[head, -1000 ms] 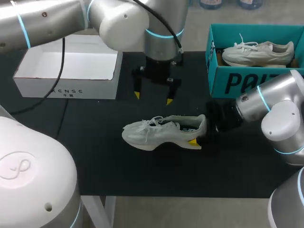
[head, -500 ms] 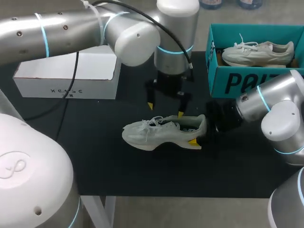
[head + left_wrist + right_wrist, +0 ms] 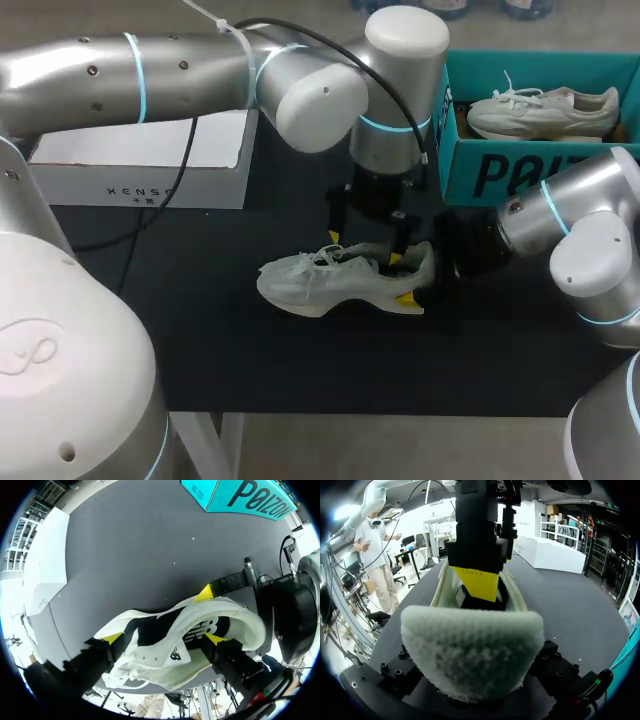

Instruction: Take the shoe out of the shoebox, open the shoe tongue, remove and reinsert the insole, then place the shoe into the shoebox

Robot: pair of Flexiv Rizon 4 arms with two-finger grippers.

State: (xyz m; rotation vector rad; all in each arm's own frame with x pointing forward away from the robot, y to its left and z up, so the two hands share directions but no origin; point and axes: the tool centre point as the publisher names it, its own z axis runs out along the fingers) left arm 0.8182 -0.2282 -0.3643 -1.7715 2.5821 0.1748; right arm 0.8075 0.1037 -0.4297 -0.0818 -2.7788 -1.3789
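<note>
Two shoes (image 3: 320, 280) (image 3: 545, 110), two boxes (image 3: 140, 165) (image 3: 500, 172), two end effectors (image 3: 365, 248) (image 3: 422, 283).

Silver left arm (image 3: 100, 80), right arm (image 3: 590, 250), blue joint rings (image 3: 137, 80), dark screws (image 3: 92, 70), black cable (image 3: 188, 150), black left hand (image 3: 365, 248), yellow fingertips (image 3: 112, 638)

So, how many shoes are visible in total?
2. One shoe lies on the table, under the left gripper; a second shoe lies in the teal shoebox. Others may be hidden.

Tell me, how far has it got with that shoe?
Done: the shoe lies on the table, out of the teal shoebox. In hand: the right end effector grips its heel while the open left end effector straddles the tongue. Left: opening the tongue, insole out and back, reboxing.
</note>
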